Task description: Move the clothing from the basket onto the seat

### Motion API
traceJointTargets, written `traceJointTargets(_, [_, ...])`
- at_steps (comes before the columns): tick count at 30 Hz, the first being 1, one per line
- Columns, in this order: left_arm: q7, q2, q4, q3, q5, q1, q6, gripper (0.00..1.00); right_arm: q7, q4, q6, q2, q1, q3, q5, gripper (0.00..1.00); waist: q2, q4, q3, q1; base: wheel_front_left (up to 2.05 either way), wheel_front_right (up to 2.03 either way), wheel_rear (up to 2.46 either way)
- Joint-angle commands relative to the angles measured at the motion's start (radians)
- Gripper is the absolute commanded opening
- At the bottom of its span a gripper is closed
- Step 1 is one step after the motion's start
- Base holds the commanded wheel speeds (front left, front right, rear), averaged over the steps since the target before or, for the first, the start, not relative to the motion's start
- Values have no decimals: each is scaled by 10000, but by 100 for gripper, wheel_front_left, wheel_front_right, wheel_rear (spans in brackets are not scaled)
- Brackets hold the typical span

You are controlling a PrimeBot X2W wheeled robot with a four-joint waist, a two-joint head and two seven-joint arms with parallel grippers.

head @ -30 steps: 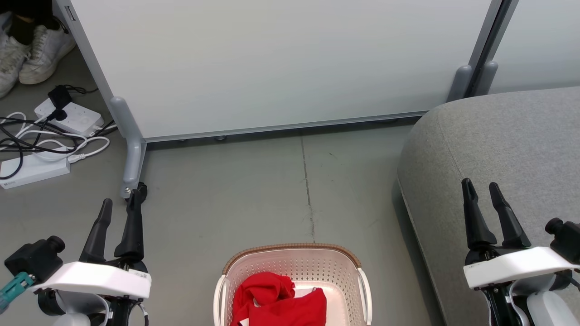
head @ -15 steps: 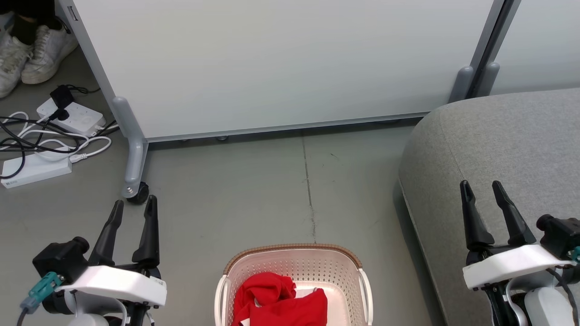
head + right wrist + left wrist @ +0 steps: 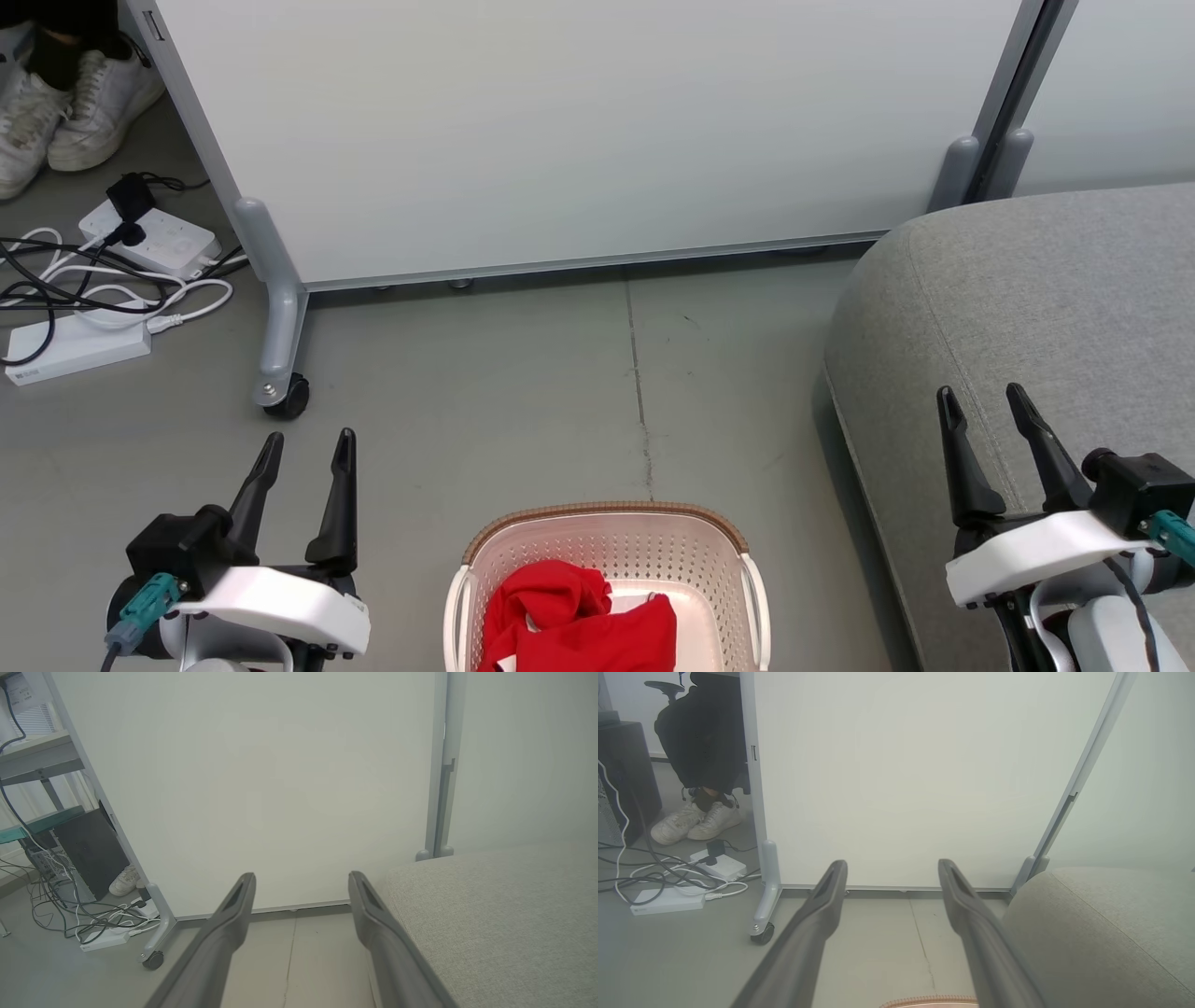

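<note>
seat point(image 3: 1027, 308) is noted beneath the right gripper point(image 3: 982, 397), no garment seen on it. basket point(image 3: 607, 511) is placed between it and the left gripper point(image 3: 308, 446), clothing point(image 3: 569, 616) heaped inside. both pincers are spread wide, empty. transfer is judged not yet begun.

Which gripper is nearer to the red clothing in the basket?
Left. The left gripper hangs open over the floor just left of the basket holding the clothing; the right gripper is open farther off, above the edge of the seat.
</note>
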Motion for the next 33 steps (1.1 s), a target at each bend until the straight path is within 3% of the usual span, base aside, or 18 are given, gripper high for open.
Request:
traceJointTargets(1, [-91, 52, 28, -26, 232, -43, 60, 100, -72, 13, 48, -7, -176, -35, -232, 100, 0, 6, 1, 0, 0, 0, 0])
traceJointTargets(17, [-518, -32, 775, -274, 1303, -365, 304, 100, -215, 459, 51, 135, -123, -163, -1014, 100, 0, 36, 14, 0, 0, 0, 0])
traceJointTargets(33, [-790, -123, 1142, -428, 2074, -522, 571, 100, -222, 762, 57, -22, -104, 164, -989, 100, 0, 163, -36, 0, 0, 0, 0])
